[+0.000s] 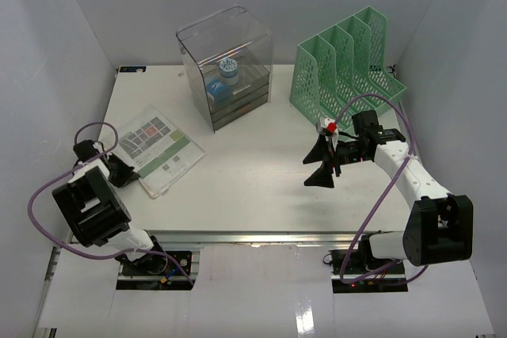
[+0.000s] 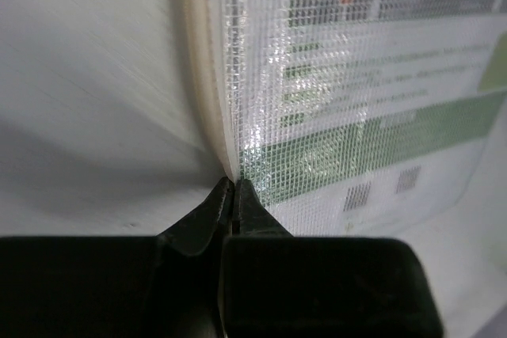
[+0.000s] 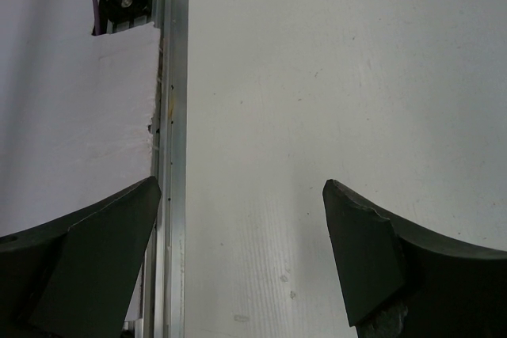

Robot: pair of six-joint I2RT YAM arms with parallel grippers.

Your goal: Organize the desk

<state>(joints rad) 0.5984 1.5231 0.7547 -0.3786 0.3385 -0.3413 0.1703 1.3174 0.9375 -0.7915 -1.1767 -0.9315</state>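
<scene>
The white desk (image 1: 253,176) carries a clear mesh document pouch (image 1: 162,148) with a green-and-white printed sheet inside, lying at the left. My left gripper (image 1: 125,170) sits at the pouch's near left edge. In the left wrist view its jaws (image 2: 234,181) are pressed together on the pouch's cream-coloured rim (image 2: 207,100). My right gripper (image 1: 323,165) hangs open over the bare right-middle of the desk, pointing toward the left. In the right wrist view its fingers (image 3: 242,187) stand wide apart with nothing between them, above the desk surface (image 3: 356,77) and the metal front rail (image 3: 170,116).
A clear smoky drawer box (image 1: 227,65) with a blue-and-white item (image 1: 228,70) inside stands at the back centre. A green mesh file rack (image 1: 348,65) stands at the back right. White walls close in the sides and back.
</scene>
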